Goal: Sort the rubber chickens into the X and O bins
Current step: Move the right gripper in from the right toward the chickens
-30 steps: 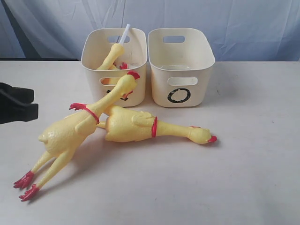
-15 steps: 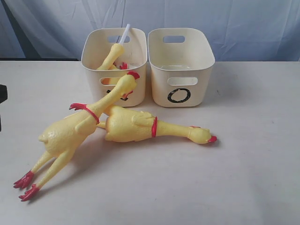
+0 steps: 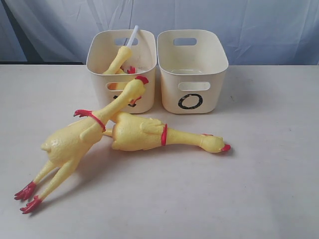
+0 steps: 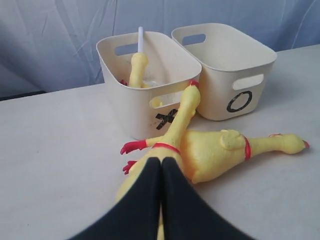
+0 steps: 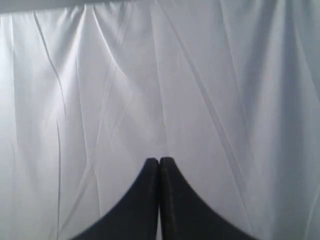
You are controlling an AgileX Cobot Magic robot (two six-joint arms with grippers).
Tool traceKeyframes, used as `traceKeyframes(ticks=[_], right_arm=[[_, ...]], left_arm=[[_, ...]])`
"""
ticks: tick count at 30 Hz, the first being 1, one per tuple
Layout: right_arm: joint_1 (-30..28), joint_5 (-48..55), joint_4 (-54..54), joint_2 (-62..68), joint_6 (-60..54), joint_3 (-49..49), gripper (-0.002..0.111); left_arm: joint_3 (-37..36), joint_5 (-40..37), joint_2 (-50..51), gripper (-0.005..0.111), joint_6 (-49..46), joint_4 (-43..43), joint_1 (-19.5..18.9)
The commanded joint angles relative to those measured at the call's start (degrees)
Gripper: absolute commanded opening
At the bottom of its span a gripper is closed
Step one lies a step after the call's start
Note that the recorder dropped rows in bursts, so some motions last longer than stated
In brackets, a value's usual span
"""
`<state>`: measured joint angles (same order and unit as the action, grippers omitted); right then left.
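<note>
Rubber chickens (image 4: 212,155) lie just beyond left tool (image 4: 161,161), pressed together empty; right tool (image 5: 159,160) likewise.

A pale cream table (image 3: 269,184) fills the lower three quarters of the exterior view, matte and evenly lit, with only soft shadows on it. Across the top of the frame hangs a wrinkled bluish-white cloth backdrop (image 3: 259,30), darkening into a shadowed fold at the upper left. The right wrist view is filled with creased cloth.
</note>
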<state>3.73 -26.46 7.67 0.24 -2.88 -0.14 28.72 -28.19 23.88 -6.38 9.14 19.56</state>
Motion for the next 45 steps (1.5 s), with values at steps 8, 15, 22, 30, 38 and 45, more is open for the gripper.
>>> traceKeyframes(ticks=[8,15,22,30,38,45], right_arm=[[-0.29,19.80,-21.95,0.27,27.11,-8.16,-0.001],[-0.29,29.89,-18.99,14.43,27.11,-15.55,-0.001],[-0.29,41.34,-11.16,31.20,25.45,-23.81,-0.001],[-0.29,53.89,17.98,46.05,-1.34,-32.45,-0.001],[-0.29,67.68,50.78,58.96,-33.57,-37.32,-0.001],[-0.29,81.97,67.21,67.49,-44.00,-37.44,-0.001]], left_arm=[[-2.59,2.06,-12.89,0.000,-0.21,0.06,0.00],[-2.83,2.56,-13.25,0.000,-0.21,0.18,0.00],[-2.83,2.56,-13.25,0.000,-0.21,0.18,0.00],[-2.83,2.56,-13.25,0.000,-0.21,0.18,0.00],[-2.83,2.56,-13.25,0.000,-0.21,0.18,0.00],[-2.83,2.43,-13.25,0.000,-0.08,0.29,0.00]])
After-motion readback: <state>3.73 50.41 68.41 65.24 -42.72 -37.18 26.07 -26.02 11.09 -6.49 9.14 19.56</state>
